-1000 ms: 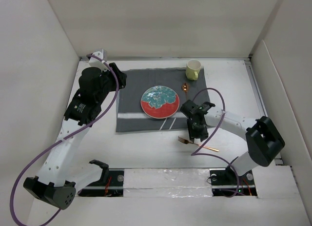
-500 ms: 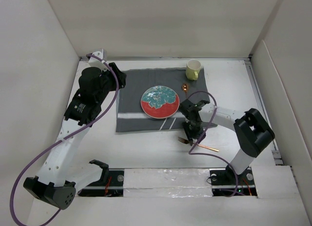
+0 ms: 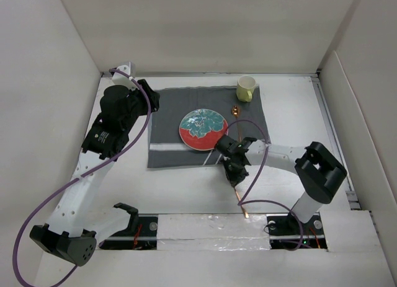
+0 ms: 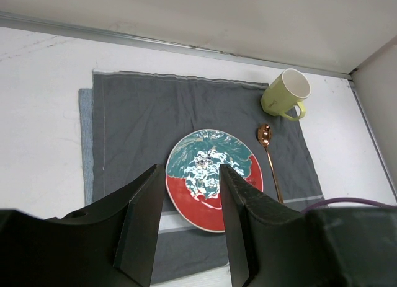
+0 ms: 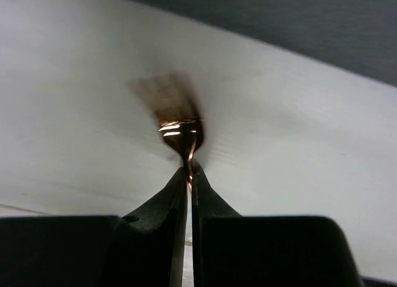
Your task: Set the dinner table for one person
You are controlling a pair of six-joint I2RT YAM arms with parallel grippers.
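White dinner table (image 3: 186,188) lies directly under the right gripper (image 5: 189,175), which sits low over bare tabletop just off the near edge of the grey striped placemat (image 3: 167,123), near-right of the red and teal plate (image 3: 203,129). Fingers are pressed together on a copper fork (image 5: 180,129), pinching it at the neck. The tines point away from the wrist camera (blurred, can't tell if they touch the table), and the handle trails toward the arm bases. Left gripper (image 4: 189,175) is raised over the far-left side of the mat with its fingers spread and nothing between them, table well below. Yellow-green mug (image 3: 246,87) stands on the mat's far right corner, copper spoon (image 3: 235,111) on the mat between mug and plate.
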